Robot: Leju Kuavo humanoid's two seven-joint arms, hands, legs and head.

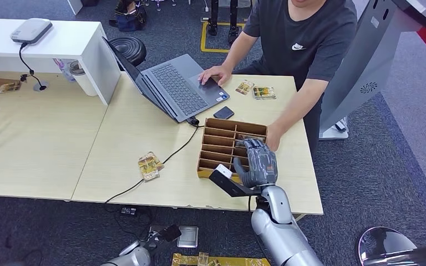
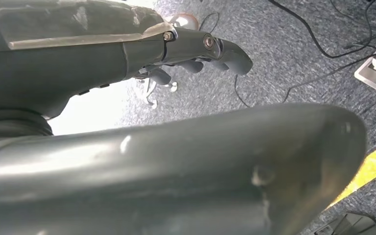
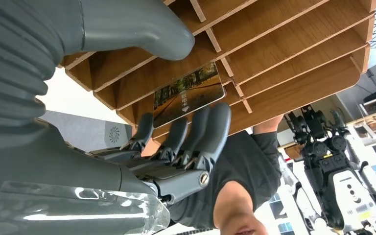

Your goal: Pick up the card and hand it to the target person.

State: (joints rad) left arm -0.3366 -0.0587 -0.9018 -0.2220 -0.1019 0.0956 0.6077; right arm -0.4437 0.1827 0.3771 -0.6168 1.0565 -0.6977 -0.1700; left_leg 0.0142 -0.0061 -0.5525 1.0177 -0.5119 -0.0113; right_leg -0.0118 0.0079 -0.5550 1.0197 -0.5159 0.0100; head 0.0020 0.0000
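Note:
The card point(image 3: 188, 93), printed with a tree-lined path, stands in a slot of the brown wooden organizer point(image 1: 216, 149) on the table. My right hand point(image 1: 258, 160) is at the organizer's right side. In the right wrist view its fingers point(image 3: 210, 127) touch the card's far face while the thumb point(image 3: 142, 29) stays apart on the near side, so nothing is gripped. The person point(image 1: 305, 39) stands across the table, one hand point(image 1: 273, 136) steadying the organizer's right end and the other on the laptop point(image 1: 180, 86). My left hand point(image 2: 196, 58) hangs over the floor, holding nothing, fingers loosely bent.
Loose cards lie on the table left of the organizer point(image 1: 150, 165) and near the far edge point(image 1: 264, 92). A small black object point(image 1: 223, 112) and a cable point(image 1: 172, 155) lie between laptop and organizer. A white shelf unit point(image 1: 89, 44) stands at the back left.

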